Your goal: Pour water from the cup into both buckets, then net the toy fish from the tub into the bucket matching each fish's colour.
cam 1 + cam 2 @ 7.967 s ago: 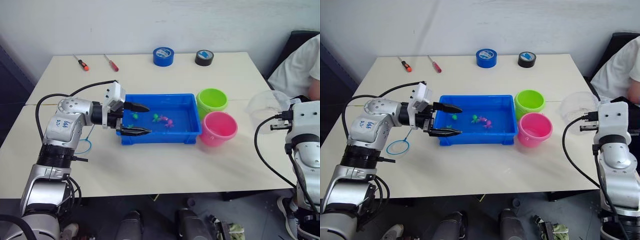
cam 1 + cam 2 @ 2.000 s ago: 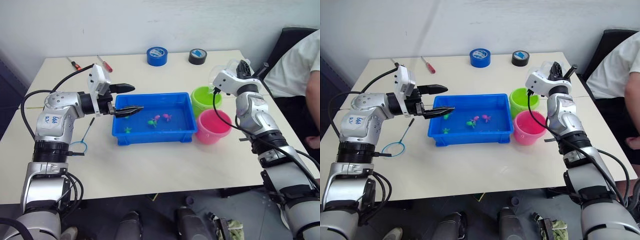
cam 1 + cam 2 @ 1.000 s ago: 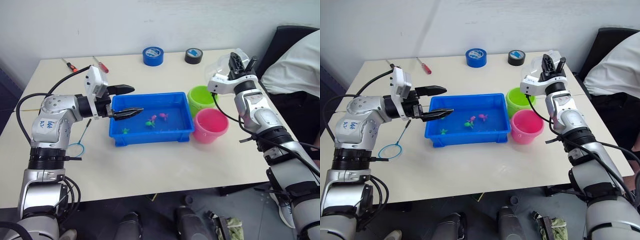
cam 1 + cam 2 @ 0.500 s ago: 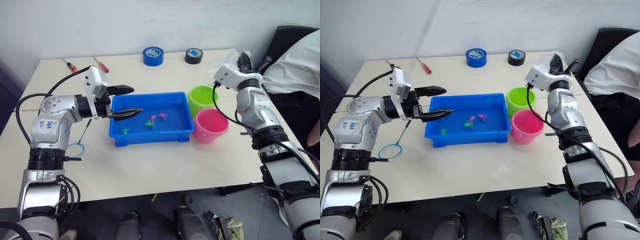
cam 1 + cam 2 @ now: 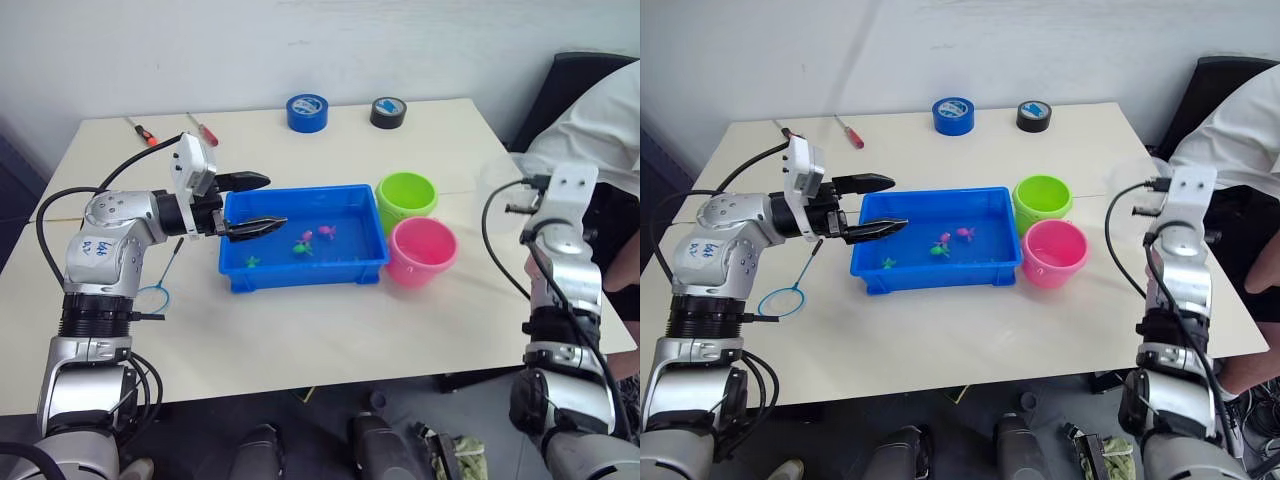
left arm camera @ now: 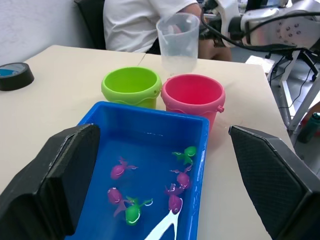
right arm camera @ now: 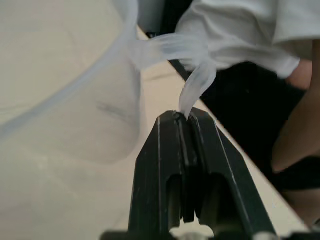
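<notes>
At the right edge we see the right gripper (image 7: 184, 117) pinching the cup (image 6: 177, 42) handle; the left gripper (image 5: 262, 205), spread, is over the tub (image 5: 305, 278).

Both arms are clad in silver-grey metallic segments with black joint rings; black cables are looped along each forearm; a white module is mounted behind the left gripper (image 5: 262, 204), whose two fingers are black; blue handwritten marks are borne on the left upper arm.

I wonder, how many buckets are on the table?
2: the green bucket beside the blue tub's far right corner, the pink bucket just nearer the robot. None seems hidden.
</notes>
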Robot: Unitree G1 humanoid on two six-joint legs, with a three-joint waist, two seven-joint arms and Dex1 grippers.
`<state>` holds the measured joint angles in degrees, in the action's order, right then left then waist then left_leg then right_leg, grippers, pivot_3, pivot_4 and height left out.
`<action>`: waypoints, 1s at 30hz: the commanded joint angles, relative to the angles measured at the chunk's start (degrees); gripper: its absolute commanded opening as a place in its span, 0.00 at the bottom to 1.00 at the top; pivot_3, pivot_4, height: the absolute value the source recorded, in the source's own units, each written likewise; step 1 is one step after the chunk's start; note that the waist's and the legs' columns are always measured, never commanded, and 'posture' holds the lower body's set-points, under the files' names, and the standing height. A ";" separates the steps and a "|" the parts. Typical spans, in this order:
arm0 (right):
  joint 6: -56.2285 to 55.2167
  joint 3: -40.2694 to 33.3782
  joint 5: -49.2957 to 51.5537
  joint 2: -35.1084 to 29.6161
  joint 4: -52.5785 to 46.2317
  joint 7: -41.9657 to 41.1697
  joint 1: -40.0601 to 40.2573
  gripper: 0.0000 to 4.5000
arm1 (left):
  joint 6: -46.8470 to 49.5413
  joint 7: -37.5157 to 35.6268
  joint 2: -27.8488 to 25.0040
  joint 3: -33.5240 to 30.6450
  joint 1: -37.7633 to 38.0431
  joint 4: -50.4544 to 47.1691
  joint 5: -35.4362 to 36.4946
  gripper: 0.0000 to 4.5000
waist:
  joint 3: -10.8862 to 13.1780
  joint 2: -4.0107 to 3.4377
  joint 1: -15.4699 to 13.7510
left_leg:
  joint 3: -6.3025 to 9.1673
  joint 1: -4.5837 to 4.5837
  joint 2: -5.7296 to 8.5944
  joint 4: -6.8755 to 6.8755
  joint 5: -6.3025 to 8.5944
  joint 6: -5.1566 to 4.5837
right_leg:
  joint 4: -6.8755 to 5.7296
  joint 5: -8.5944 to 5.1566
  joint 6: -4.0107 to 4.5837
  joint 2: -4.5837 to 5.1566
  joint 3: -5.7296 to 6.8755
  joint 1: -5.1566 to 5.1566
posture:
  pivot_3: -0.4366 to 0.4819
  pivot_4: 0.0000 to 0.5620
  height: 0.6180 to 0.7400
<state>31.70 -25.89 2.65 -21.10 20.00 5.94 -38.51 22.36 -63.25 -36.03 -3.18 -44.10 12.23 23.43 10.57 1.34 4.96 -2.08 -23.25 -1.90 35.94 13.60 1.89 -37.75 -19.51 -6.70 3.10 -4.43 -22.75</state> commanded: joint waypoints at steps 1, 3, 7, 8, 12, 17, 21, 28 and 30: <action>1.05 -1.80 3.07 1.48 -4.82 1.72 0.66 0.00 | -1.14 -0.76 -0.23 -0.30 -1.89 0.01 0.18 1.00 | 0.01 -0.02 0.02 | -0.01 0.01 -0.01 -0.01 0.00 0.00 | 0.00 0.00 -0.01 -0.03 -0.06 -0.02 | 0.48 0.27 0.95; 0.12 -2.76 4.22 3.05 -4.04 3.04 1.44 0.00 | -0.99 -1.03 -0.23 -0.07 -2.33 0.25 0.11 1.00 | 0.01 -0.02 -0.06 | -0.01 0.05 -0.02 -0.03 0.00 0.00 | 0.00 0.01 -0.02 -0.06 -0.15 -0.03 | 0.48 0.27 0.95; -2.88 -2.92 5.08 4.46 -0.95 4.65 1.67 0.00 | -0.82 -1.72 -0.68 0.18 -2.88 0.60 -0.05 1.00 | 0.01 -0.02 -0.21 | -0.02 0.04 0.00 -0.02 0.00 0.00 | 0.03 0.03 -0.06 -0.12 -0.31 -0.02 | 0.48 0.27 0.95; -3.15 -2.30 4.77 4.36 -0.46 4.76 1.84 0.00 | -0.74 -1.83 -0.79 0.16 -2.98 0.65 -0.03 1.00 | 0.01 -0.02 -0.21 | -0.02 0.03 0.00 -0.02 0.00 0.00 | 0.04 0.04 -0.07 -0.13 -0.33 -0.02 | 0.48 0.27 0.95; -3.17 -0.23 3.48 3.82 0.50 5.30 3.27 0.00 | -0.41 -2.09 -1.22 0.14 -2.86 0.42 0.09 1.00 | 0.01 -0.02 -0.21 | -0.03 0.02 0.01 -0.04 0.01 -0.02 | 0.12 0.06 -0.12 -0.15 -0.44 -0.03 | 0.48 0.27 0.95; -1.15 2.42 1.72 2.19 -1.02 5.46 6.23 0.23 | 0.12 -1.91 -1.35 0.10 -1.99 -0.56 0.30 1.00 | 0.01 -0.02 -0.22 | -0.03 0.03 0.00 -0.03 0.02 -0.03 | 0.13 0.08 -0.15 -0.19 -0.49 -0.02 | 0.48 0.27 0.95; 1.46 4.20 0.82 0.85 -3.57 5.02 8.29 0.64 | 0.10 -1.85 -1.23 0.11 -1.77 -0.56 0.29 1.00 | 0.01 -0.02 -0.27 | -0.03 0.03 -0.01 -0.04 0.02 -0.03 | 0.15 0.08 -0.15 -0.22 -0.51 -0.02 | 0.48 0.27 0.95; 13.52 6.58 1.17 -3.52 -19.33 -0.89 17.62 0.99 | -0.07 -1.61 -1.02 -0.04 -1.27 -0.36 0.32 1.00 | 0.01 -0.02 -0.43 | -0.02 0.02 -0.10 -0.06 0.04 -0.01 | 0.22 0.09 -0.18 -0.33 -0.57 -0.03 | 0.48 0.27 0.95; 17.29 6.94 2.44 -6.34 -25.33 -5.02 21.48 0.99 | 0.43 -1.05 -1.10 -0.39 -0.55 -0.81 0.50 1.00 | 0.01 -0.02 -0.56 | -0.03 0.02 -0.12 -0.06 0.05 0.00 | 0.24 0.10 -0.19 -0.35 -0.59 -0.03 | 0.48 0.27 0.95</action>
<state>46.38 -18.49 4.22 -25.03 0.49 3.89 -18.53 22.72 -64.80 -36.62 -2.21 -45.14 13.47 23.30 10.58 1.32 4.40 -2.10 -23.24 -2.03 35.88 13.66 1.90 -37.50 -19.41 -6.89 2.73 -5.02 -22.78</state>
